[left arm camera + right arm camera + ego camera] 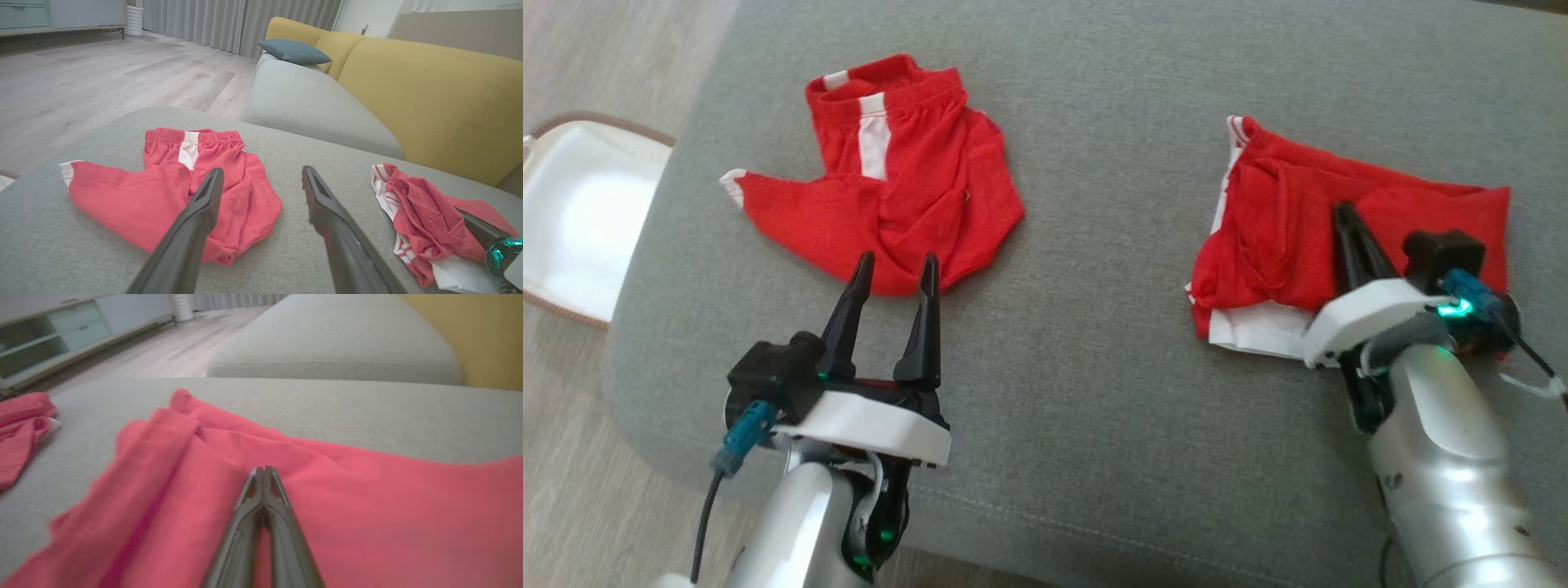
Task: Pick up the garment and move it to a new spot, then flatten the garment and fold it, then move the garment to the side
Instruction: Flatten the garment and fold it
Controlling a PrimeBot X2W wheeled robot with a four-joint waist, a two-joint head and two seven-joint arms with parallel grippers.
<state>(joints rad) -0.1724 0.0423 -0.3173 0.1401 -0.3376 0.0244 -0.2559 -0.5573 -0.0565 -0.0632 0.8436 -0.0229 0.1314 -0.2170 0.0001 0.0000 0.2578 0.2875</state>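
Lying apart, two red garments (907,188) (1282,237)

Red white-striped shorts (907,188), red-and-white garment (1274,220), grey cushion (1094,367), yellow backrest (429,94)

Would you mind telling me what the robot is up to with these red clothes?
The robot is working over two red garments that lie apart on a grey cushion. Its right gripper is shut, fingers resting on the roughly folded red-and-white garment on its right; whether they pinch any cloth cannot be told. Its left gripper is open and holds nothing, poised at the near edge of the crumpled red shorts.
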